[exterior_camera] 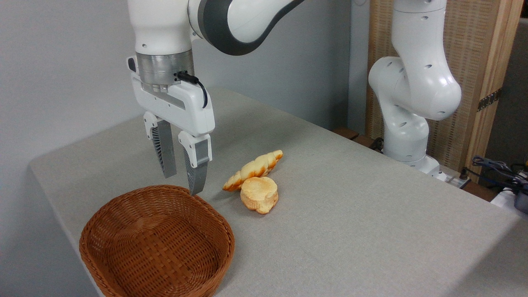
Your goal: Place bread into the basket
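The gripper (181,181) hung empty, jaws apart, above the wicker basket's (123,214) far rim. The braided loaf (252,170) lay untouched against the round bun (259,194); reaching it looked next.

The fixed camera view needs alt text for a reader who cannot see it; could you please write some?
An open, empty gripper hangs over the far rim of an empty wicker basket on a grey table. Right of it lie a braided bread loaf and a round bun, apparently touching.

You have a short, round, puffy golden bun (259,194) lying on the grey cloth-covered tabletop (350,198). Behind it you see a slatted wooden panel (474,62).
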